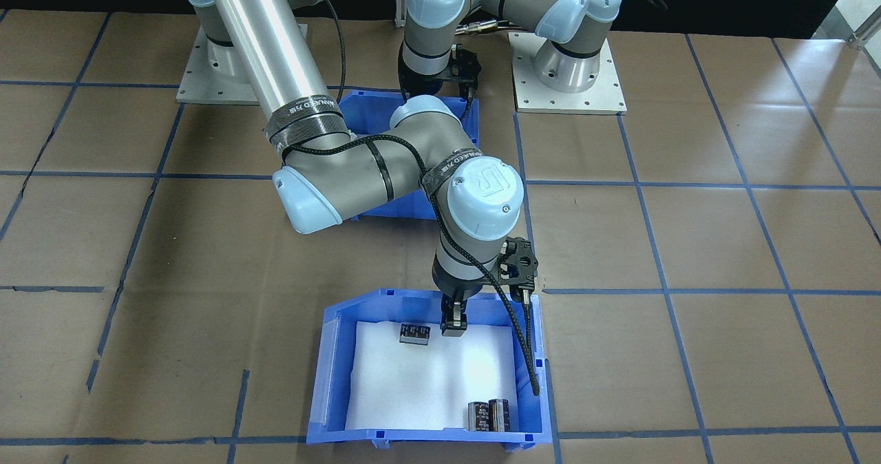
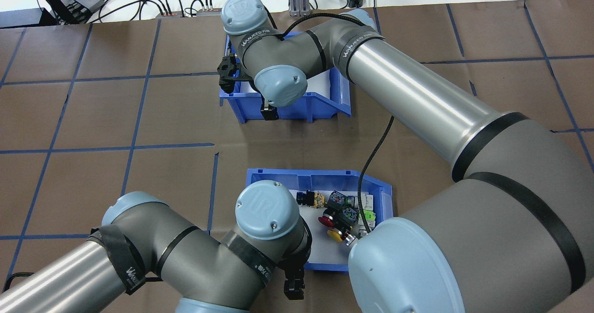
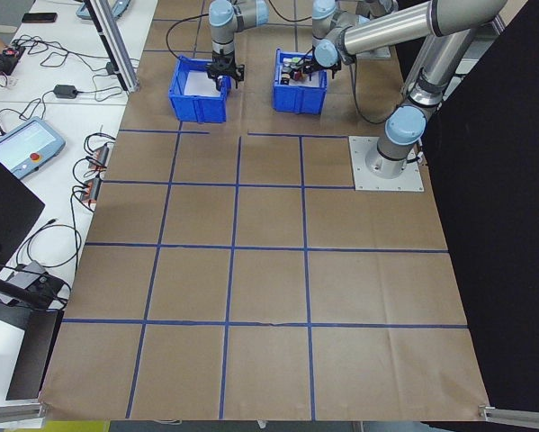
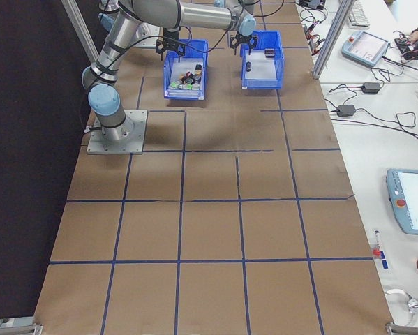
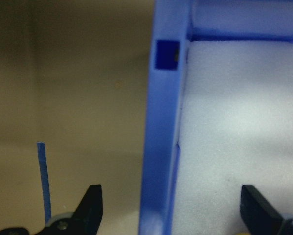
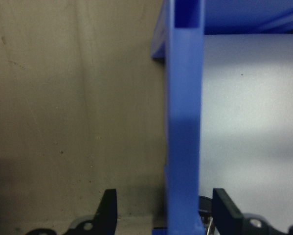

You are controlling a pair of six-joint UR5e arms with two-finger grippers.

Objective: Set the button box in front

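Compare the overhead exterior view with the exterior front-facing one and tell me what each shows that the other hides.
Overhead only: the push-button switches inside the button box. Front-facing only: black cylindrical parts on the other blue bin's foam. Both: the two bins, with the left tool at the button box's wall and the right tool at the other bin's.

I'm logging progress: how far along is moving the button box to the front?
Done: nothing yet. The button box sits on the robot's side, with the other bin beyond it.
In hand: the left end effector straddles the button box's wall, jaws open. The right end effector straddles the other bin's wall, also open.
Left: gripping, and probably swapping the two bins.
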